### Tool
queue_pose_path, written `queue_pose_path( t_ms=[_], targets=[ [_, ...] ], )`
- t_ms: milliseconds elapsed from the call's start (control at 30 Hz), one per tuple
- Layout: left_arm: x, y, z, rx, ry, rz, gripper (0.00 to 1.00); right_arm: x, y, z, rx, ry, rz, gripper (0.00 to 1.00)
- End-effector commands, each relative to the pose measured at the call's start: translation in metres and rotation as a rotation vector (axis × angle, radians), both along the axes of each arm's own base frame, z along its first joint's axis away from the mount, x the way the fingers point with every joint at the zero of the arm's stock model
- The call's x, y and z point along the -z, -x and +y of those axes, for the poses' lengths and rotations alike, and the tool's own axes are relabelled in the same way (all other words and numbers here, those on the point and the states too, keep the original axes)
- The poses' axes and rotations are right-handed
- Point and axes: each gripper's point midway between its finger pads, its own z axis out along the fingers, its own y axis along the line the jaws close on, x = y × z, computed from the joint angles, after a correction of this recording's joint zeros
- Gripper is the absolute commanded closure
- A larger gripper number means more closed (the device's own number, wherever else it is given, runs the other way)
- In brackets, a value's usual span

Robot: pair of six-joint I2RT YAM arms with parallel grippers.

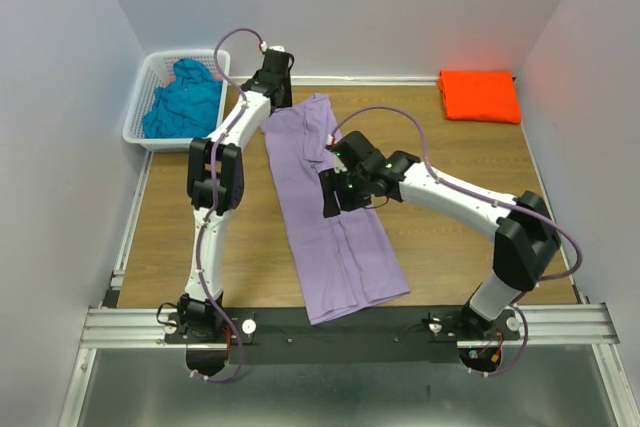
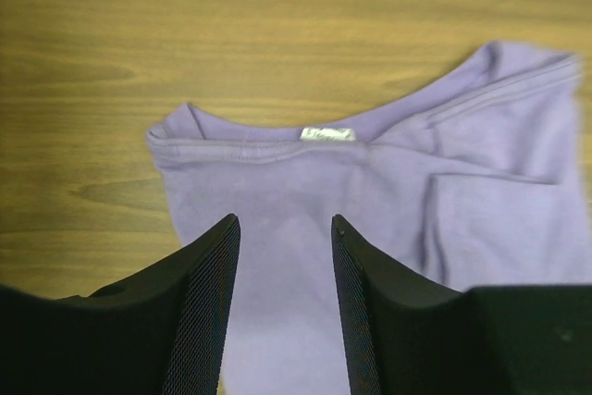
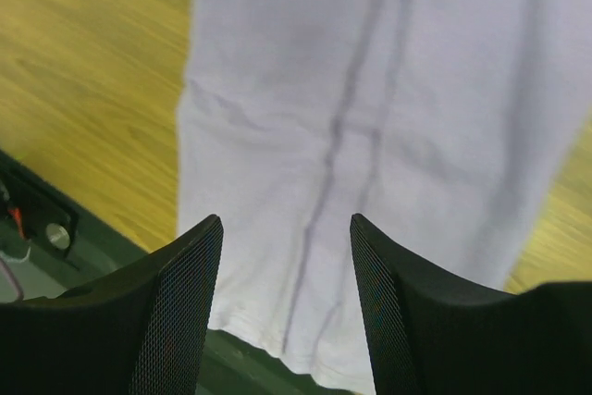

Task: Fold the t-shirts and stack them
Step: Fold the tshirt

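About a third of the job looks done. The orange shirt [image 1: 480, 95] lies folded into a neat rectangle at the far right corner of the counter [image 1: 435, 221], alone, so no stack has been started on it. The teal shirt [image 1: 185, 97] sits crumpled in the basket [image 1: 135, 125] at the far left corner, with all of its folding yet to do. The purple shirt [image 1: 340, 237] is the one in hand. It lies flat as a long narrow strip, its sides apparently folded in, running from the far middle of the counter to the near edge, where its hem hangs a little over the black strip [image 1: 400, 339]. What seems left for it is folding end to end and a move onto the orange one. The left arm stretches up the left side of the counter and bends in over the strip's far end. The left tool [image 2: 285, 221] hovers above the cloth just short of the collar [image 2: 277, 141], jaws apart with nothing between them. The right arm reaches in from the near right corner to the strip's middle. The right tool [image 3: 285, 219] hangs over the cloth facing the hem, jaws likewise apart and empty. Neither appears to touch the shirt.
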Motion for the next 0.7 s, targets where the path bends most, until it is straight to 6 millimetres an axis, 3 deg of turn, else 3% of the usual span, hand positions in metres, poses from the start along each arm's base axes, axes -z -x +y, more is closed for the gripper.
queue_pose_path(
  t_ms=[0,33,100,400,667],
  targets=[
    [-0.079,0.007,-0.03,0.03,0.144,-0.145,0.48,0.015,0.0,-0.043,0.119,0.07,0.008,0.35],
    [-0.069,0.016,-0.039,0.041,0.146,-0.12,0.48,0.017,0.001,-0.05,0.133,0.08,0.007,0.35],
    [-0.07,0.024,-0.052,0.049,0.168,-0.119,0.49,0.019,0.002,-0.068,0.172,0.09,0.004,0.36],
    [0.002,0.065,-0.116,0.136,0.15,0.027,0.58,0.021,0.004,-0.113,0.281,0.112,-0.024,0.36],
    [0.038,0.059,-0.136,0.176,0.159,0.073,0.59,0.029,0.005,-0.126,0.3,0.144,-0.02,0.36]
  ],
)
